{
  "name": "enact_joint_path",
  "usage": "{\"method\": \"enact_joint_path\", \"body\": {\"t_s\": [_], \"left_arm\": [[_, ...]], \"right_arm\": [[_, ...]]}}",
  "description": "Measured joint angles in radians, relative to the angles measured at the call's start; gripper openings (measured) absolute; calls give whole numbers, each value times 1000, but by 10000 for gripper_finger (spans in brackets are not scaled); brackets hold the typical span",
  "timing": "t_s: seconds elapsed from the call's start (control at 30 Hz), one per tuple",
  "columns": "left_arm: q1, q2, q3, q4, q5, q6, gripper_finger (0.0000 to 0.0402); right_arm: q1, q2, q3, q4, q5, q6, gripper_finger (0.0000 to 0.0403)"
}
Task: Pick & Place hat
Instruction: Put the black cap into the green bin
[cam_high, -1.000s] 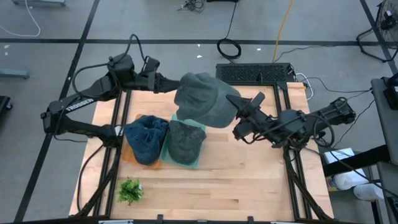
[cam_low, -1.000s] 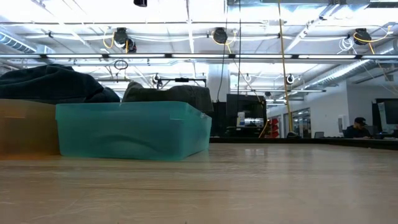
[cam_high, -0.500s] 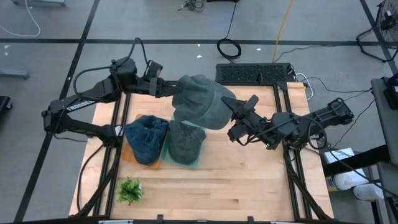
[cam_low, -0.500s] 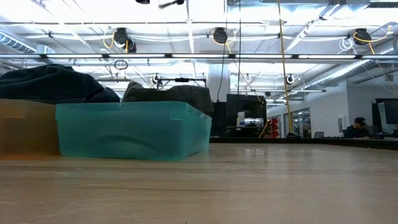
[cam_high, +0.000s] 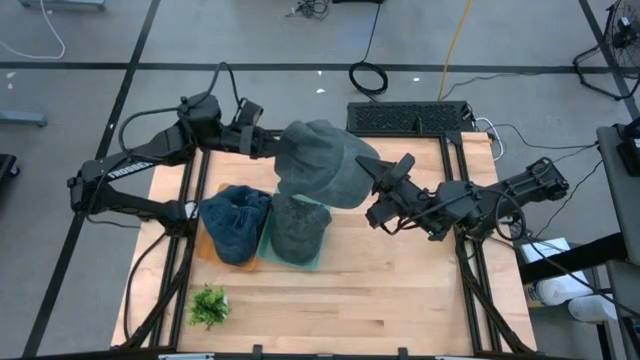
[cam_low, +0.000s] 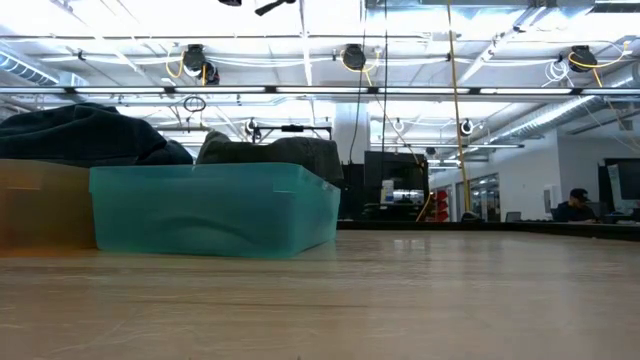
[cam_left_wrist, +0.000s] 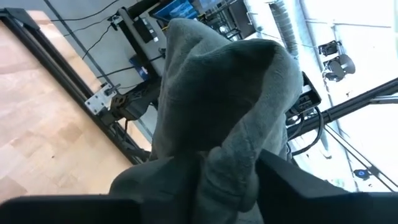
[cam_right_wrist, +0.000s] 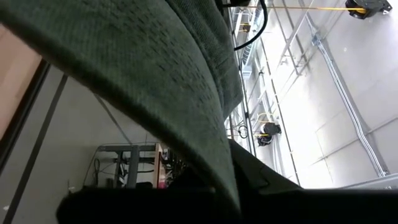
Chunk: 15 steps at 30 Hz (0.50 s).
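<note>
Hanging above the table (cam_high: 400, 280), the hat (cam_high: 322, 162) is clenched by the left gripper (cam_high: 272, 147) at one edge; the right gripper (cam_high: 372, 172) grasps the other; teal bin (cam_high: 322, 238) just below.

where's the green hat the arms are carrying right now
In the high view the green hat hangs in the air between the left gripper and right gripper, over the far edge of the teal bin.

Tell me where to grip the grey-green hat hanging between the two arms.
Grip the grey-green hat by its soft edge, one gripper from each side, as now: the left gripper pinches its left rim, the right gripper its right. The cloth folds and bunches, so only a pinched edge holds.
</note>
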Motion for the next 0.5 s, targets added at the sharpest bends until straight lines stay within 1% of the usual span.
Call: {"method": "enact_joint_path", "body": {"t_s": [0.13, 0.23, 0.27, 0.3, 0.43, 0.5], "left_arm": [[1, 0, 0, 62, 43, -3, 87], [1, -1, 0, 115, 77, -3, 32], [1, -1, 0, 124, 81, -3, 20], [1, -1, 0, 131, 82, -7, 15], [1, -1, 0, 168, 116, -46, 22], [1, -1, 0, 189, 131, -61, 16]], "right_arm": [[0, 0, 0, 0, 0, -1, 3], [0, 0, 0, 0, 0, 0, 7], [0, 0, 0, 0, 0, 1, 8], [0, 0, 0, 0, -1, 2, 8], [0, 0, 0, -3, -13, 35, 10], [0, -2, 0, -4, -25, 66, 13]]}}
